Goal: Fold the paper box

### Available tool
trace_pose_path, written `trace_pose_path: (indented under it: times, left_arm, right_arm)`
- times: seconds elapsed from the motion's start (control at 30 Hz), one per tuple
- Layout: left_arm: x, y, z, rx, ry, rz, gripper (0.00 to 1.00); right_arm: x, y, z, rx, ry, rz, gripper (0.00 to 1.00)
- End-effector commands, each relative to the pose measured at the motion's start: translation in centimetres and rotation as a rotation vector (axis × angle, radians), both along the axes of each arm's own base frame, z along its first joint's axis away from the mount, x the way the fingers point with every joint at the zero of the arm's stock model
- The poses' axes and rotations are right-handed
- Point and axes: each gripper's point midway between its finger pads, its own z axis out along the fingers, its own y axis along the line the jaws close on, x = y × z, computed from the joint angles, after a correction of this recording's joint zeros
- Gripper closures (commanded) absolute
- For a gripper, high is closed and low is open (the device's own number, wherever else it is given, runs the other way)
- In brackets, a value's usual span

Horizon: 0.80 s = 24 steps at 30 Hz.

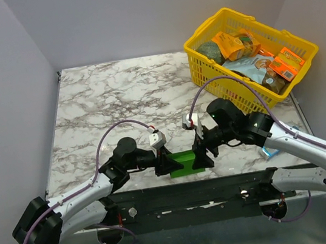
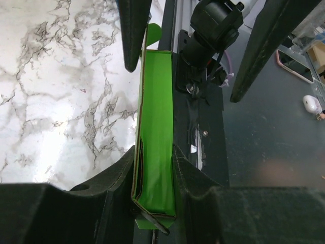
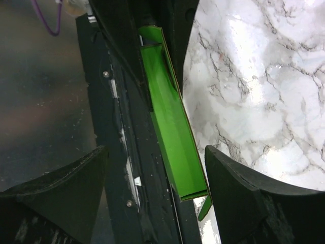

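While the left gripper [image 2: 155,152] is clamped on the near end of the box [image 2: 157,101], which runs straight ahead of it, the right gripper [image 3: 156,152] straddles the far end, spread wide. Light, thin card probably buckles; creased edges look the safest hold.

No text, brand, number or sign can be read in any of the views. Coloured printing is seen on an orange card packet [image 1: 290,62] and a pale blue plastic pouch [image 1: 247,66] lying in the yellow plastic lattice basket [image 1: 204,62], but it is too small and blurred to be made out.
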Motion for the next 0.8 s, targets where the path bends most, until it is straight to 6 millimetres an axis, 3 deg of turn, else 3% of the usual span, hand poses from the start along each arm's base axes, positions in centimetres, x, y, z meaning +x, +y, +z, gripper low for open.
trace_pose_path:
  times: [0.0, 0.33, 0.43, 0.57, 0.67, 0.7, 0.77]
  left_arm:
    - [-0.3, -0.2, 1.2, -0.024, -0.034, -0.024, 0.83]
    - [-0.3, -0.2, 1.8, -0.035, -0.044, -0.028, 0.83]
    - [0.0, -0.3, 1.8, -0.029, -0.051, -0.020, 0.83]
    - [1.5, -0.4, 1.8, 0.007, -0.074, 0.029, 0.78]
    - [4.3, -0.1, 1.9, 0.051, -0.084, 0.131, 0.45]
    - [5.5, 0.3, 2.0, 0.060, -0.085, 0.170, 0.26]
    - [7.7, 0.6, 2.5, 0.068, -0.088, 0.231, 0.15]
  right_arm:
    - [1.2, 0.2, -0.7, -0.033, -0.053, -0.018, 0.16]
    - [2.6, 1.5, -3.4, -0.073, -0.070, -0.005, 0.18]
    - [2.4, 1.9, -3.5, -0.065, -0.049, 0.018, 0.26]
    - [2.3, 2.2, -3.9, -0.071, -0.030, 0.023, 0.59]
    - [3.3, 2.2, -4.5, -0.106, -0.040, -0.010, 0.69]
    - [4.1, 2.1, -4.7, -0.125, -0.066, -0.038, 0.69]
    - [5.7, 2.3, -4.9, -0.144, -0.107, -0.090, 0.73]
